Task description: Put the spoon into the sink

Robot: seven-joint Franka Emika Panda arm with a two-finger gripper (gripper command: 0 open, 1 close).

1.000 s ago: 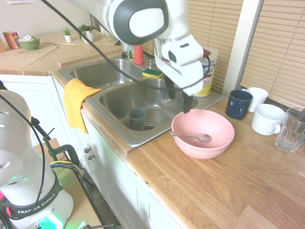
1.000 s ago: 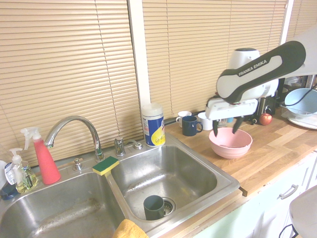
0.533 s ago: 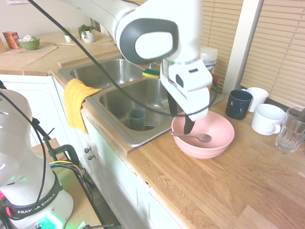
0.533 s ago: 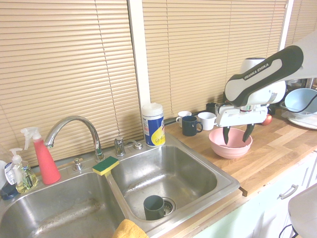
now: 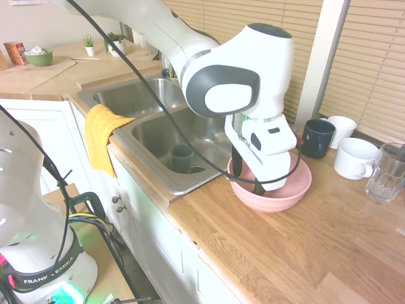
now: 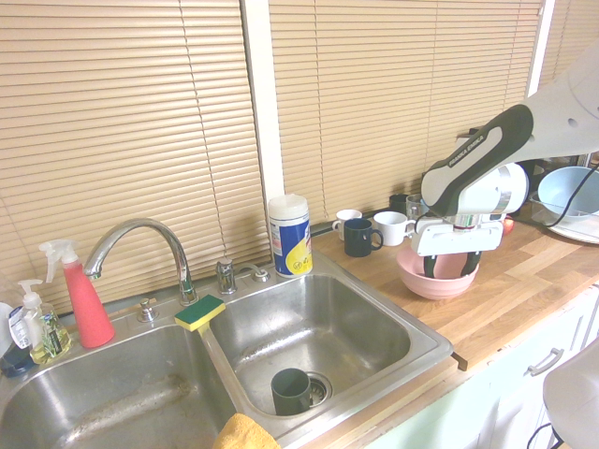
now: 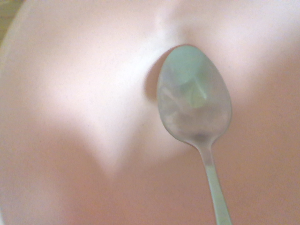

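Fingers (image 6: pixel 452 266) stood wide apart, reaching down into the pink bowl (image 6: pixel 436 283); whether they touched the spoon (image 7: pixel 195 96) could not be told, but they had not closed on it. The spoon lay inside that bowl on the wooden countertop (image 5: pixel 329 231), beside the sink (image 6: pixel 323 327). A dark cup (image 6: pixel 291 391) stood in the sink's nearer basin, next to the drain (image 6: pixel 319 388).

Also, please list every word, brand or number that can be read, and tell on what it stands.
"FRANKA EMIKA": on the robot arm.
Yellow and blue label on the white-lidded canister: too small to read.
Label on the soap bottle: too small to read.
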